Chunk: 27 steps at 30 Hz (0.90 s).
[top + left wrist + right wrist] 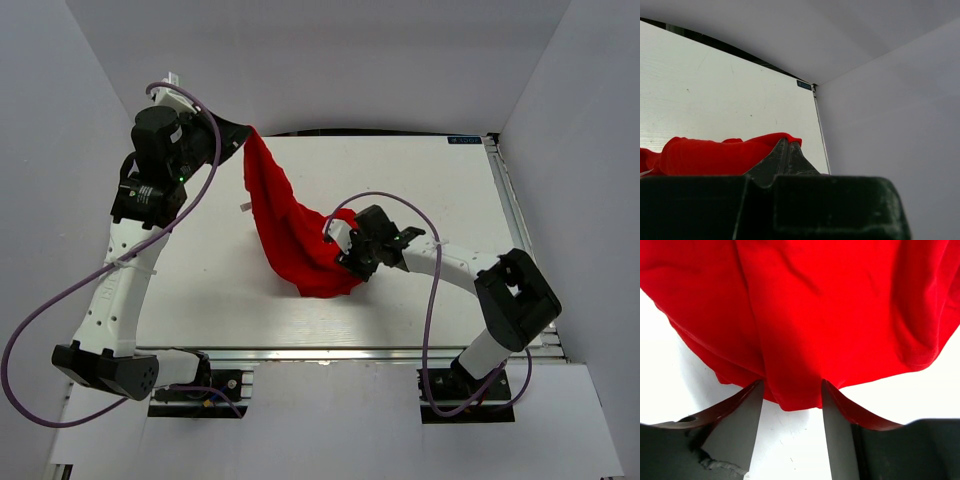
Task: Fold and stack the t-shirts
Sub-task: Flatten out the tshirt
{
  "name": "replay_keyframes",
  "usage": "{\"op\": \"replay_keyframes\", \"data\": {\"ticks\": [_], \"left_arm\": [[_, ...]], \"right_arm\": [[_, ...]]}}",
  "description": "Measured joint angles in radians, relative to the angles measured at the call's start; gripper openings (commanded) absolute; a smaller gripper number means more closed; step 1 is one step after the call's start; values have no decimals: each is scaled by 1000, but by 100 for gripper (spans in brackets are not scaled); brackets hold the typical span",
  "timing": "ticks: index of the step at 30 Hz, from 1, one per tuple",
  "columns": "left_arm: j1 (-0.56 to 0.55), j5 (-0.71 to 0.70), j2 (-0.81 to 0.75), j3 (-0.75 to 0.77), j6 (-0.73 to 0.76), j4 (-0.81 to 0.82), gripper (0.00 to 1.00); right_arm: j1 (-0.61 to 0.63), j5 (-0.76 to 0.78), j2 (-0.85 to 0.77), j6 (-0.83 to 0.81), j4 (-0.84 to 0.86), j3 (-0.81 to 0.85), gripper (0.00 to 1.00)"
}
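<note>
Now, your left claw (pixel 238 135) is up high over the far left corner of the counter (pixel 430 190). It is clenched tight on one end of the red t-shirt (pixel 290 235). The t-shirt hangs from it in a long slope down to the middle of the counter. Its low end sits there in a lump, a bit toward the near edge.

Your right claw (pixel 790 385) is at that low end. Its two fingers (pixel 740 425) stand apart, and a fold of red cloth pokes in between them. From the wrist view it does not look like it is pinching yet.

It looks like the step is to grab this low end, so you can spread the t-shirt flat before you fold it. To do it well, push the right claw a bit deeper, so the cloth goes well in between the fingers and not just at the tips. Then squeeze shut slowly.

Try to catch just one edge, not a thick bunch, or the t-shirt may come up twisted. Hold the left claw tight, and do not pull with it until the right one has a good hold. If the cloth slips out, open up and try again. After that, move both ends apart gently till the cloth is smooth.
</note>
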Motion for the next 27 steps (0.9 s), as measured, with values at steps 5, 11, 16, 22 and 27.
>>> {"op": "replay_keyframes", "data": {"ticks": [5, 11, 16, 22, 27], "left_arm": [[6, 7, -1, -3, -2, 0, 0], [8, 12, -5, -6, -3, 0, 0], [11, 19, -9, -16, -6, 0, 0], [15, 24, -11, -19, -6, 1, 0], [19, 28, -15, -26, -7, 1, 0]], "right_arm": [[6, 0, 0, -1, 0, -12, 54], [20, 6, -6, -8, 4, -18, 61], [25, 21, -12, -19, 9, -33, 62], [26, 34, -80, -39, 16, -34, 59], [32, 45, -103, -56, 31, -55, 57]]}}
